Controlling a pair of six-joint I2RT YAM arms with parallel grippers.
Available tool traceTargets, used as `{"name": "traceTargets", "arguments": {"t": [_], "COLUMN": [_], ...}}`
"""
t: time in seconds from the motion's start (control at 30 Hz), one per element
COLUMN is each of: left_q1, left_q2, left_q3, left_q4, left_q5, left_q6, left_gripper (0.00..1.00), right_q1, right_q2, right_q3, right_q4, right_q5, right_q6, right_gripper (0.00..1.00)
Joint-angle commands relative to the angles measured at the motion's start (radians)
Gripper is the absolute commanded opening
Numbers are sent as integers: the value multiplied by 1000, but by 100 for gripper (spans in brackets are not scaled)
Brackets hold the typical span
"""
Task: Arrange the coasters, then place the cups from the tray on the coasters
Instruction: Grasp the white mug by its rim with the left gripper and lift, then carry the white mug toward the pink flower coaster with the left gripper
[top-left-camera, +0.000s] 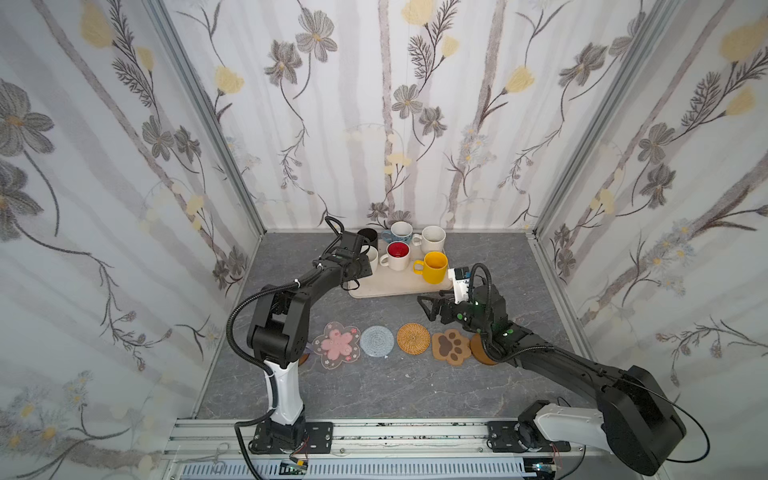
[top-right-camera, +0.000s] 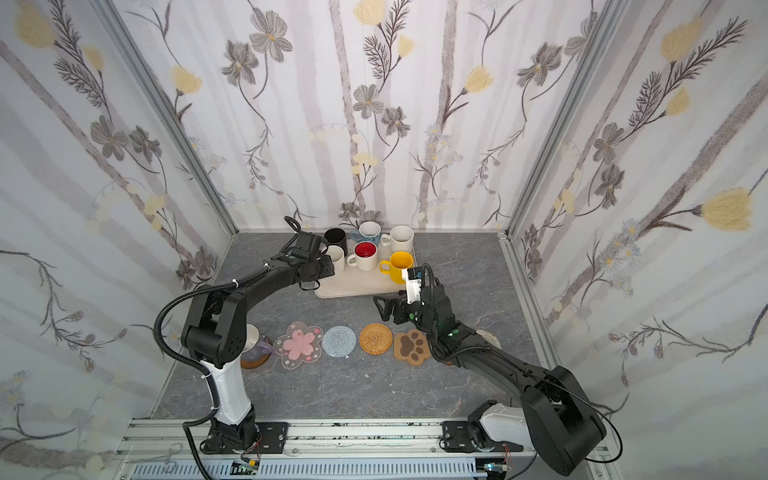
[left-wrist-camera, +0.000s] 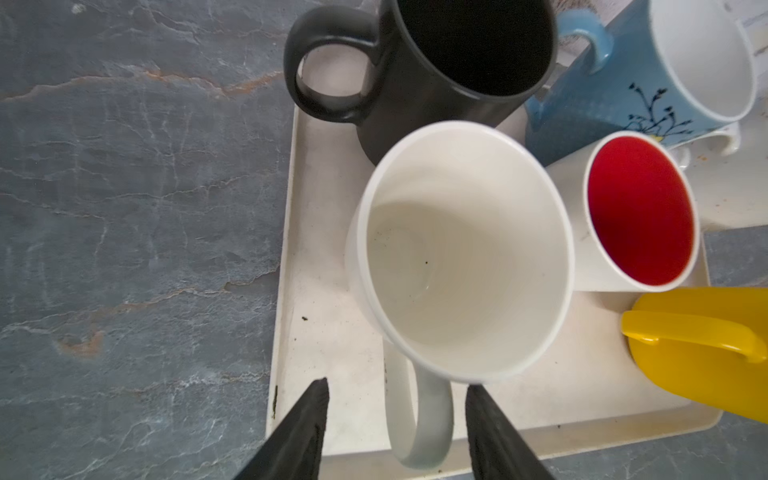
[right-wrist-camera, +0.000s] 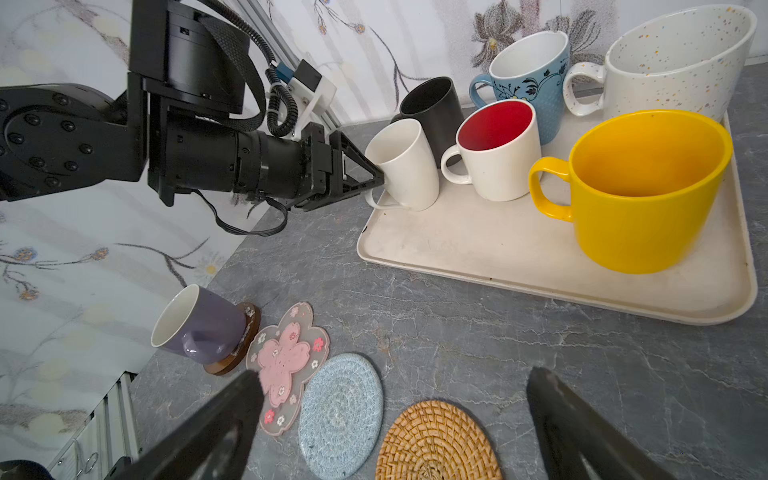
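On the cream tray (top-left-camera: 395, 289) stand several cups: black (top-left-camera: 368, 237), blue patterned (top-left-camera: 400, 232), speckled white (top-left-camera: 433, 240), red-inside (top-left-camera: 397, 254), yellow (top-left-camera: 434, 267) and plain white (left-wrist-camera: 461, 249). My left gripper (left-wrist-camera: 397, 395) is open, one finger on each side of the white cup's handle (left-wrist-camera: 419, 419), touching neither. The right gripper (right-wrist-camera: 395, 380) hangs open and empty over the table between tray and coasters. The coasters lie in a row: pink blossom (top-left-camera: 336, 344), grey-blue (top-left-camera: 377, 340), rattan (top-left-camera: 413, 338), paw (top-left-camera: 451, 346). The lavender cup (right-wrist-camera: 199, 324) sits on a wooden disc (right-wrist-camera: 235, 353).
Another brown disc (top-left-camera: 480, 352) and a white woven round (top-right-camera: 491, 335) lie half hidden under the right arm. Flowered walls close the back and both sides. The left arm's elbow (top-left-camera: 278, 324) rises beside the blossom coaster. A metal rail (top-left-camera: 374, 432) runs along the front.
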Motion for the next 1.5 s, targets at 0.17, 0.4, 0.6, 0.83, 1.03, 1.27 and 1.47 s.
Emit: {"name": "traceTargets", "arguments": {"t": [0.17, 0.4, 0.6, 0.83, 1.03, 1.27, 1.47], "left_q1": [-4, -22, -35, -41, -45, -52, -64], "left_q2": [61, 84, 102, 138, 144, 121, 63], "left_q3": [49, 70, 102, 148, 163, 174, 157], "left_q4": [-7, -24, -43, -71, -82, -91, -93], "left_q5": [-5, -100, -130, -124, -136, -147, -173], "left_q6": [26, 53, 78, 94, 102, 103, 98], "left_gripper": [55, 44, 36, 27, 20, 6, 0], "right_q1": [-3, -5, -7, -10, -13, -16, -20], "right_q2": [12, 28, 37, 34, 31, 24, 31], "right_q3": [5, 9, 11, 11, 10, 7, 6], "right_q4": [50, 53, 56, 52, 51, 48, 51], "right_q5": [-8, -15, -21, -21, -26, -24, -23], "right_q6": [7, 13, 15, 16, 17, 17, 18], "right_gripper": [100, 100, 100, 100, 100, 100, 100]}}
